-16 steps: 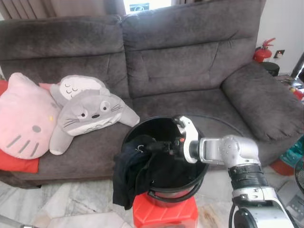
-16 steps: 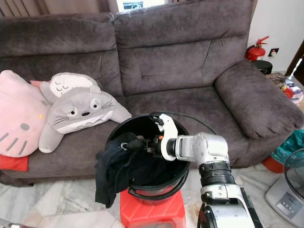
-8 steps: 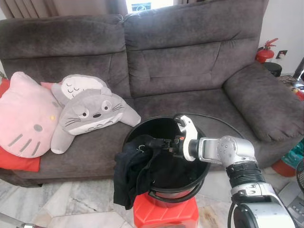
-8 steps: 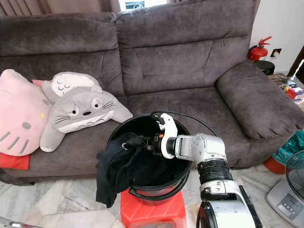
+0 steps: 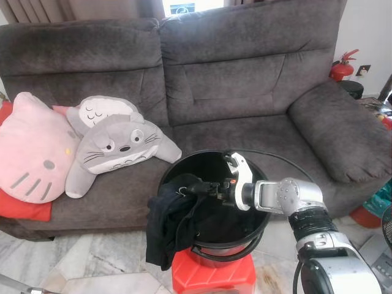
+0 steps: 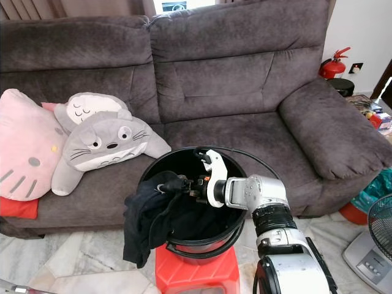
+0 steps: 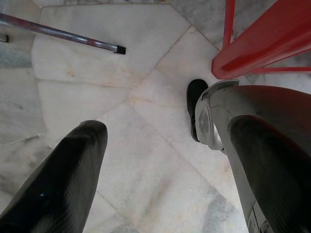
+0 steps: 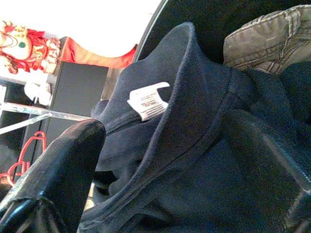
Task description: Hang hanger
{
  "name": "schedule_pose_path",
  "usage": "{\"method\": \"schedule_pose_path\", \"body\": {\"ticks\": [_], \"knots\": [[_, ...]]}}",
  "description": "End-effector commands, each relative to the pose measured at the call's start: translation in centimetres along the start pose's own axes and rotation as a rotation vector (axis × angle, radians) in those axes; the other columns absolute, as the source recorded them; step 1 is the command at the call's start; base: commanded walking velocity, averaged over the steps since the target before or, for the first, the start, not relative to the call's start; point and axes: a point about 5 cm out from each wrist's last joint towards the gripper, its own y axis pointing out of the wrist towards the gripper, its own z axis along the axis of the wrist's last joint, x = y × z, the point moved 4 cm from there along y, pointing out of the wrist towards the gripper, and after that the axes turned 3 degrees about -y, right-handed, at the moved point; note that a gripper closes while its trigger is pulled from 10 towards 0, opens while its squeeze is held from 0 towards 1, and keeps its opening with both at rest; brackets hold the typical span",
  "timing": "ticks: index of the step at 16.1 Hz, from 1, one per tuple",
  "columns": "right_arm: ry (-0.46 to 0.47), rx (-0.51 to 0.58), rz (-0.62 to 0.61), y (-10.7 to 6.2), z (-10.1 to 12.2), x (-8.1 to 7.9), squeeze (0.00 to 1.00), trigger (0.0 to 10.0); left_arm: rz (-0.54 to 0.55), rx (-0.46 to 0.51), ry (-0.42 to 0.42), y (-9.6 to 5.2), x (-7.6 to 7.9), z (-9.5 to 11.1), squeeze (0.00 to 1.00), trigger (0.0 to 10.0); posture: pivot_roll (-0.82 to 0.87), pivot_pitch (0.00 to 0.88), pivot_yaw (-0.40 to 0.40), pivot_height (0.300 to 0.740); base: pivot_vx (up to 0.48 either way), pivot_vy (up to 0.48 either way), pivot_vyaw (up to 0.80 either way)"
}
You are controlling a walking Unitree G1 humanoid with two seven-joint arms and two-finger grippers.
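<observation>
A hanger itself cannot be told apart; the dark garment [image 5: 168, 226] is draping over the left rim of the black bucket [image 5: 260, 229], its long axis hanging down towards the red stool [image 5: 211, 275]. The right end effector [image 5: 199, 187] is reaching level across the bucket, fingers [image 8: 63, 165] spread wide on either side of the collar with its white label [image 8: 148, 100]; it has edged slightly closer than half a second ago. The left end effector [image 7: 165, 160] is hanging spread above the marble floor [image 7: 97, 77].

Our right arm reaches forward and leftward, its end effector [image 5: 197, 187] parted at the tips; our left end effector [image 7: 160, 160] hangs open.
</observation>
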Motion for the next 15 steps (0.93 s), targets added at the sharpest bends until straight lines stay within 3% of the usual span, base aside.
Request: {"method": "schedule_pose_path", "body": {"ticks": [1,7,8,9,10,11,12,13,15], "knots": [[-0.031,0.001,0.002,0.2,0.4,-0.2,0.0,10.0,0.004,-0.02,0.017,-0.1,-0.3,-0.5,0.0,10.0,-0.15,0.0,0.069,0.74,0.0,0.0,0.0],[-0.064,0.011,0.088,0.5,0.6,-1.0,0.0,10.0,0.006,-0.02,0.018,-0.1,-0.3,-0.5,0.0,10.0,-0.15,0.0,0.067,0.74,0.0,0.0,0.0],[-0.064,0.001,0.085,0.6,0.2,-0.7,0.0,6.7,0.004,-0.021,0.017,-0.1,-0.3,-0.5,0.0,10.0,-0.15,0.0,0.067,0.74,0.0,0.0,0.0],[-0.056,-0.001,0.087,0.6,0.1,-0.7,0.0,4.8,0.002,-0.022,0.017,-0.1,-0.3,-0.5,0.0,10.0,-0.15,0.0,0.067,0.74,0.0,0.0,0.0],[-0.051,-0.001,0.077,0.6,0.1,-0.4,0.0,5.2,-0.002,-0.024,0.017,-0.1,-0.2,-0.5,0.0,10.0,-0.15,0.0,0.067,0.74,0.0,0.0,0.0],[-0.049,-0.004,0.068,0.6,0.0,-0.2,0.0,7.5,-0.003,-0.025,0.018,-0.1,-0.2,-0.5,0.0,10.0,-0.15,0.0,0.067,0.74,0.0,0.0,0.0],[-0.049,-0.006,0.067,0.6,-0.1,-0.1,0.0,7.5,-0.003,-0.025,0.018,-0.1,-0.2,-0.5,0.0,10.0,-0.15,0.0,0.067,0.74,0.0,0.0,0.0],[-0.046,-0.011,0.056,0.7,-0.4,0.2,0.0,10.0,-0.003,-0.025,0.018,-0.1,-0.2,-0.5,0.0,10.0,-0.14,0.0,0.066,0.74,0.0,0.0,0.0],[-0.045,-0.015,0.054,0.8,-0.5,0.3,0.0,10.0,-0.004,-0.025,0.018,-0.1,-0.2,-0.5,0.0,10.0,-0.14,0.0,0.066,0.74,0.0,0.0,0.0]]}}
